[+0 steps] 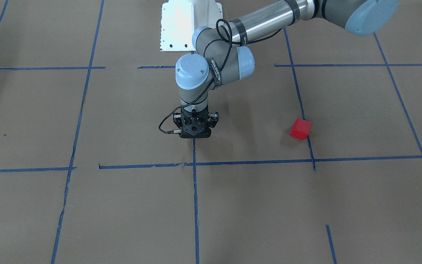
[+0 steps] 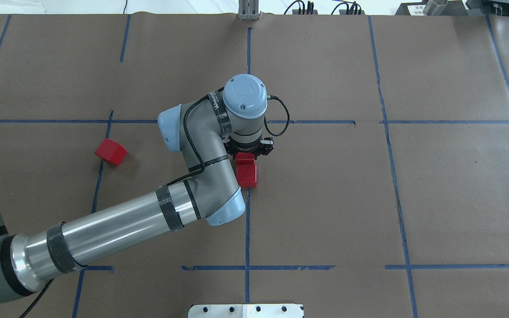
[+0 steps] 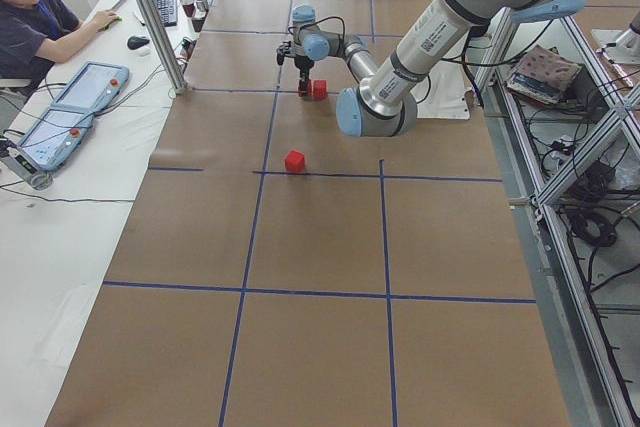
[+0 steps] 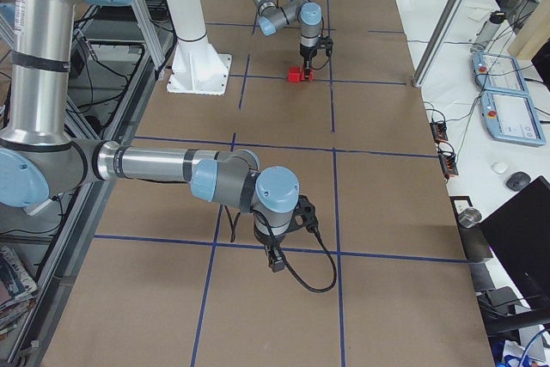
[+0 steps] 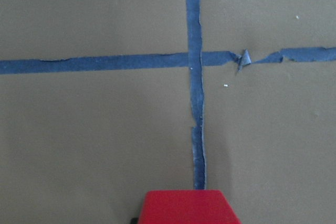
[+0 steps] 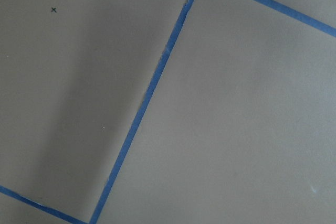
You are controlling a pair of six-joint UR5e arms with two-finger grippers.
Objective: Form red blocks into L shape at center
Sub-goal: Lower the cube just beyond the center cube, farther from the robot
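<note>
My left gripper (image 2: 247,154) points straight down at the table's center. It is shut on a red block (image 5: 184,208) that rests on the paper; only this block's near edge (image 2: 245,160) shows under the wrist. A second red block (image 2: 246,175) lies right against it on the robot's side. The third red block (image 2: 111,151) lies alone on a blue tape line to the left, and it also shows in the front view (image 1: 300,128). My right gripper (image 4: 277,264) hangs high over the table far off to the right; it is open.
Brown paper with a grid of blue tape lines (image 2: 247,221) covers the table. The white robot base plate (image 1: 191,22) sits at the robot's edge. An operator with pendants and a keyboard sits at a side desk (image 3: 60,97).
</note>
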